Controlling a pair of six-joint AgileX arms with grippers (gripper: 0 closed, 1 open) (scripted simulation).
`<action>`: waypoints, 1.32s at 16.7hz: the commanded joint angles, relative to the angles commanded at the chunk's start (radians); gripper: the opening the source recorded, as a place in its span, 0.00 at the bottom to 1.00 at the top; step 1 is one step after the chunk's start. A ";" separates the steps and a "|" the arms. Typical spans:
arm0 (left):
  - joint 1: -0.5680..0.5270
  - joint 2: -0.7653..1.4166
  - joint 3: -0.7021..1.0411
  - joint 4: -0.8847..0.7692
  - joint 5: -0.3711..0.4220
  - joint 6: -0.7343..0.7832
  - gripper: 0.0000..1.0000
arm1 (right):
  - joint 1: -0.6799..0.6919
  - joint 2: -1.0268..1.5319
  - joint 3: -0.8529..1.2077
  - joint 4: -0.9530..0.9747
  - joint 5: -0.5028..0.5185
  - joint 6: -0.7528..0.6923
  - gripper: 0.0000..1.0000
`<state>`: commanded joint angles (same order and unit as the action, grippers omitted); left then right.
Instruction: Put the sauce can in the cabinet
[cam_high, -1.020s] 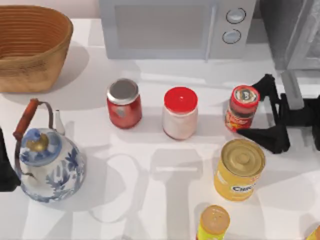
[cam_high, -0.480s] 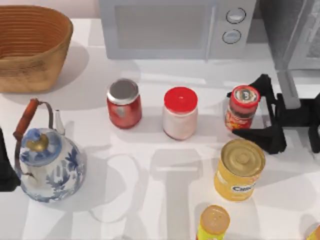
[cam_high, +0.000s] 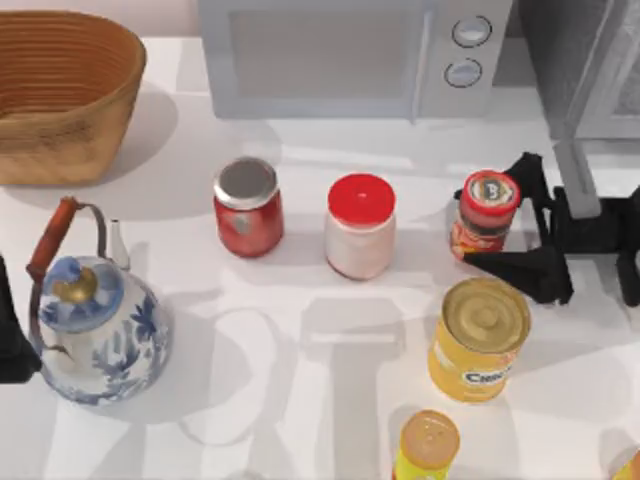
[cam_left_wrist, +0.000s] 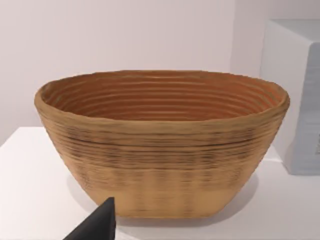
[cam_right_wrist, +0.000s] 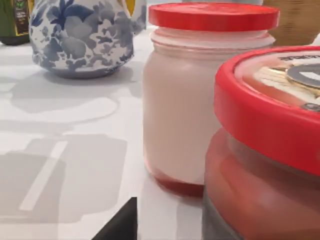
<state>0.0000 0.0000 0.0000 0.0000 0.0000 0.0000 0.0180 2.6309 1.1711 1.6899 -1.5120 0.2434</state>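
The sauce can (cam_high: 487, 212), a slim red cylinder with a printed red-rimmed lid, stands upright on the white table right of centre. My right gripper (cam_high: 470, 225) reaches in from the right, open, with one black finger on each side of the can and close to its wall. In the right wrist view the sauce can (cam_right_wrist: 265, 150) looms very near, and both fingertips show low in the picture. The cabinet (cam_high: 548, 60), dark grey with a pale panelled door (cam_high: 612, 80), stands at the back right. My left gripper (cam_high: 10, 335) is parked at the table's left edge.
A big yellow can (cam_high: 480, 338) sits just in front of the right gripper. A pale jar with a red lid (cam_high: 360, 225) and a red jar with a silver lid (cam_high: 247, 206) stand left of the sauce can. A microwave (cam_high: 350, 55), a basket (cam_high: 65, 95) and a teapot (cam_high: 95, 320) are also on the table.
My right gripper has slid left, so its fingers now reach further along both sides of the sauce can. The can and the left arm have stayed put.
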 joint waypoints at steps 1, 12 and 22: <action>0.000 0.000 0.000 0.000 0.000 0.000 1.00 | 0.000 0.000 0.000 0.000 0.000 0.000 0.62; 0.000 0.000 0.000 0.000 0.000 0.000 1.00 | 0.000 0.000 0.000 0.000 0.000 0.000 0.00; 0.000 0.000 0.000 0.000 0.000 0.000 1.00 | -0.004 -0.046 -0.009 -0.026 0.002 0.016 0.00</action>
<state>0.0000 0.0000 0.0000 0.0000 0.0000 0.0000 0.0142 2.5849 1.1620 1.6637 -1.5101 0.2594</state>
